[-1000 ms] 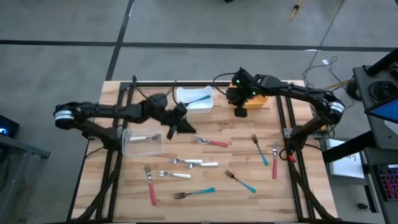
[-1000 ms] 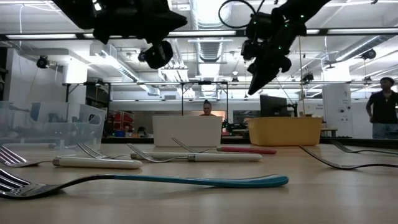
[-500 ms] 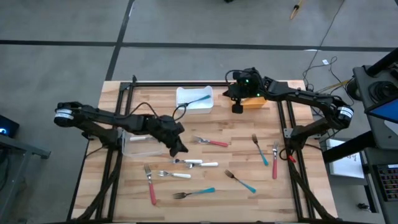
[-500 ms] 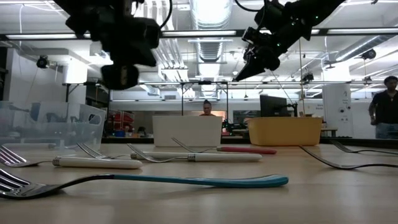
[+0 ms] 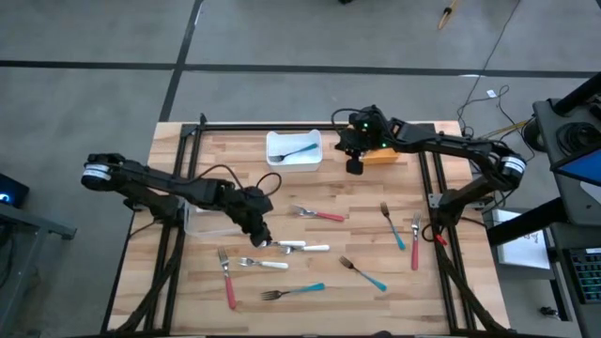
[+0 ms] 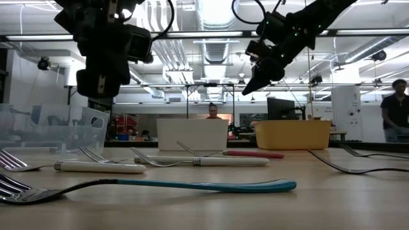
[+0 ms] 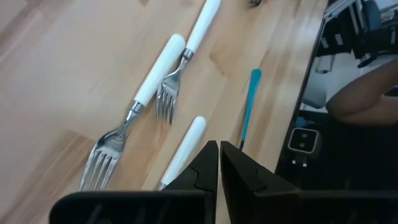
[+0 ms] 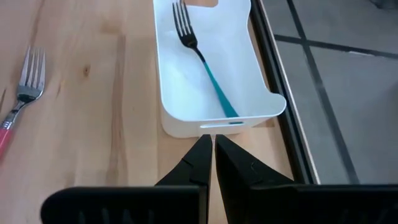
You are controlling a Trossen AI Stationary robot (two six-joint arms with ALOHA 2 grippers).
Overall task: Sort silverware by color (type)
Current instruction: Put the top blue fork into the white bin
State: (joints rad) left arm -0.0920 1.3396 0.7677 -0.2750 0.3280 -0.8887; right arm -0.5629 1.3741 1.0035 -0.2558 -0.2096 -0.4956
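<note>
My left claw (image 5: 260, 237) hangs shut and empty over the white-handled forks (image 7: 163, 73) lying mid-surface, with other silverware scattered around them. Those white handles lie crowded, some touching, so if I descend without opening wide I may nudge one aside or pinch two together. My right claw (image 5: 355, 166), also shut with nothing in it, hovers between the white bin (image 8: 186, 112), which holds a teal fork (image 8: 202, 59), and what I take for the orange bin (image 5: 385, 154).
</note>
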